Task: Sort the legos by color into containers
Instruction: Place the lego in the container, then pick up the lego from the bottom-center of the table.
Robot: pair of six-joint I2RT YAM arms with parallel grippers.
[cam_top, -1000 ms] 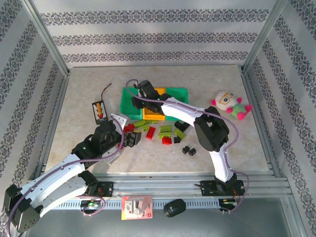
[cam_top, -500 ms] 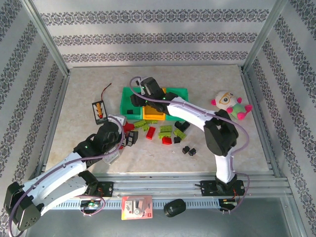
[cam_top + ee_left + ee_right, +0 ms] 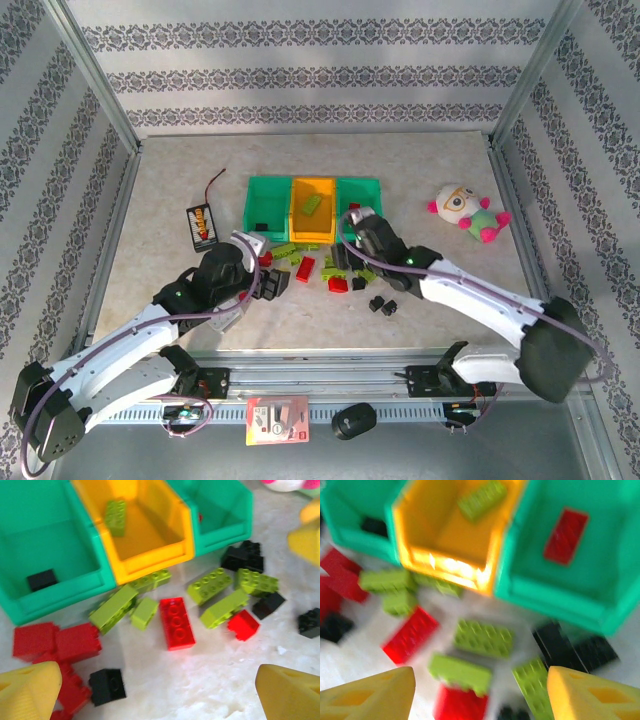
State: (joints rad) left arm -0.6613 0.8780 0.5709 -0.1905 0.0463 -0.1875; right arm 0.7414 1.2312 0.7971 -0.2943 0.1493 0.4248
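The left gripper (image 3: 159, 692) and right gripper (image 3: 480, 697) are seen with jaws apart, empty. Just ahead of them, legos (image 3: 210, 586) are scattered: judged light, rigid and slick, best pinched across the flat long sides. Beyond, the containers (image 3: 150, 562) are ranged.

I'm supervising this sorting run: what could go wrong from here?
The left end effector and right end effector hover over the same pile, so they could collide. The red brick lies right beside a lime brick, so a grasp might catch both. Another lime brick sits at the orange bin's front wall; a nudge could shift the bin.
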